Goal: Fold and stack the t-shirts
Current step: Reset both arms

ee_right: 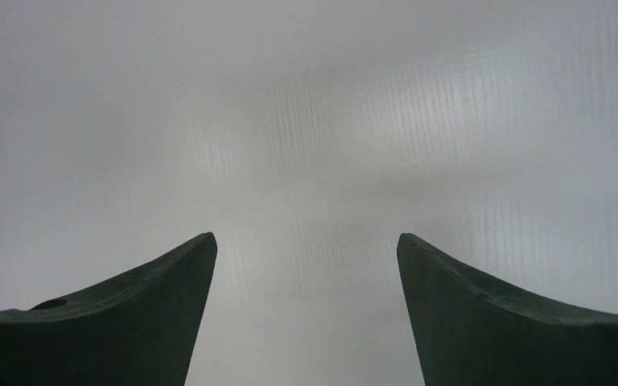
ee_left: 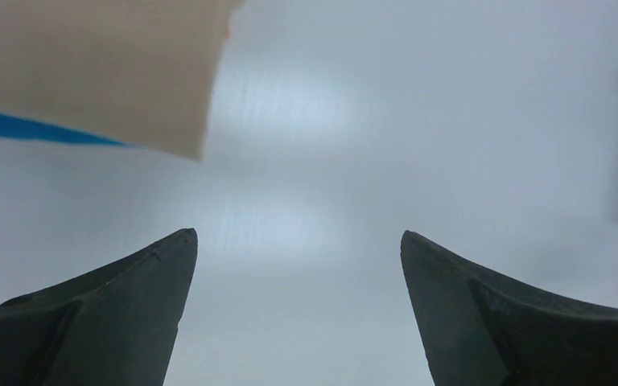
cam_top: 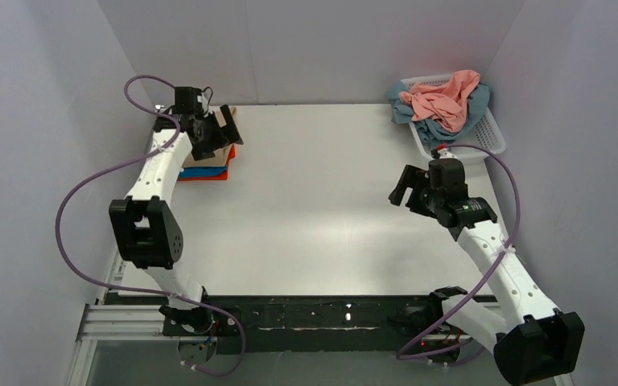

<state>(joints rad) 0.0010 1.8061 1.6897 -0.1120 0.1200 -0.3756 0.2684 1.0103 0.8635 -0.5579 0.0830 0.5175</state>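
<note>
Shirts from above: we see the tan-beige shirt [cam_top: 206, 158], bright blue shirt [cam_top: 203, 170] and orange-red shirt [cam_top: 212, 176] folded flat and stacked far left on the tabletop [cam_top: 314, 201]. The salmon-pink shirt [cam_top: 449, 100] and teal shirt [cam_top: 430, 129] lie crumpled in the lattice basket [cam_top: 495, 133], far right.

And what do our wrist views add?

Our left gripper [ee_left: 298, 237] is spread wide near the tan corner, touching nothing. Our right gripper [ee_right: 306, 237] is equally wide apart over bare tabletop, empty.

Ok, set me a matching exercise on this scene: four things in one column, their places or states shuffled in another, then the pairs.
Things:
1. tan shirt
2. salmon-pink shirt
3. orange-red shirt
4. right gripper

Places or states:
A. crumpled in the white basket
B. bottom of the folded stack
C. top of the folded stack
D. open above the bare table

Pairs: 1-C, 2-A, 3-B, 4-D
</note>
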